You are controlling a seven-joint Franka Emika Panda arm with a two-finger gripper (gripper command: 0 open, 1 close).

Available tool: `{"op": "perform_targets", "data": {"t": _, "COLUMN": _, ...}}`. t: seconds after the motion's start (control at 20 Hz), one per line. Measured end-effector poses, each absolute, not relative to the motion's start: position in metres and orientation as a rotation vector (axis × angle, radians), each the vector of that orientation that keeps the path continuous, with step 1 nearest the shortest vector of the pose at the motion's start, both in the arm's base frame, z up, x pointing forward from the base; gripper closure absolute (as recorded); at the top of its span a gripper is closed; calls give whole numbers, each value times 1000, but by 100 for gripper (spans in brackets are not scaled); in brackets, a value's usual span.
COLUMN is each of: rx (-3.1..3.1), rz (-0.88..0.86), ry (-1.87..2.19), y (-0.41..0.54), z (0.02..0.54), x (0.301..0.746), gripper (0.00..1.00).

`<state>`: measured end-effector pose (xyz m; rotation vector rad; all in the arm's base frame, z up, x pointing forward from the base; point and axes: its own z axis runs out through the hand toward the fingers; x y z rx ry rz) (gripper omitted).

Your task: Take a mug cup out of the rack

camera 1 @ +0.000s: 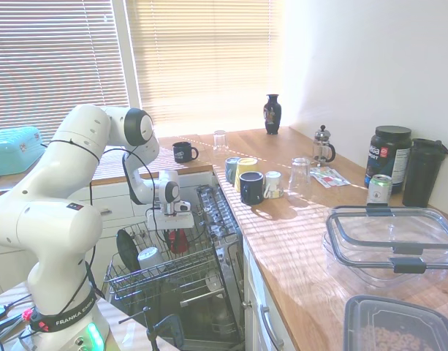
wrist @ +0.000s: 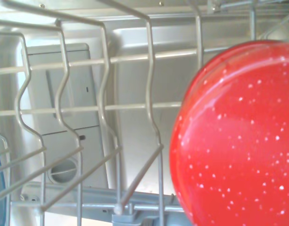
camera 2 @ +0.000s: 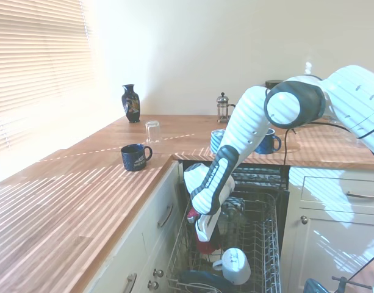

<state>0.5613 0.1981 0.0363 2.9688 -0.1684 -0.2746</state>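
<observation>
The claw (camera 1: 177, 235) hangs down inside the rack (camera 1: 202, 281), its fingers set about the red mug cup (camera 1: 179, 242); they look closed on it, though the second exterior view hides the tips behind the arm; the mug cup (camera 2: 205, 244) sits low in the rack (camera 2: 260, 256), among the upright prongs (the wrist view fills half its frame with the glossy red side (wrist: 238, 136), speckled with bright dots, with grey wire prongs (wrist: 106, 117) just beside it); whether the mug cup rests on the wires or hangs clear of them cannot be told.

Relative to the rack: a white mug (camera 1: 149, 257) lies just beside the red one, toward the rack's front, next to a dark plate (camera 1: 126, 249) standing on edge; the wooden tabletop (camera 1: 297, 241) runs alongside it, carrying a navy mug (camera 1: 184, 152), a cluster of cups (camera 1: 247, 179), a dark vase (camera 1: 272, 114) and a French press (camera 1: 323, 145) further back.
</observation>
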Motion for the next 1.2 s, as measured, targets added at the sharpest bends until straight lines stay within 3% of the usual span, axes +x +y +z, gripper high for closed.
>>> {"op": "perform_targets", "data": {"t": 0.65, "rx": 2967, "rz": -280, "ry": -204, "y": 198, "z": 52, "x": 572, "gripper": 100}}
{"op": "perform_targets", "data": {"t": 1.2, "rx": 3066, "rz": -49, "ry": -250, "y": 190, "z": 232, "x": 553, "gripper": 100}}
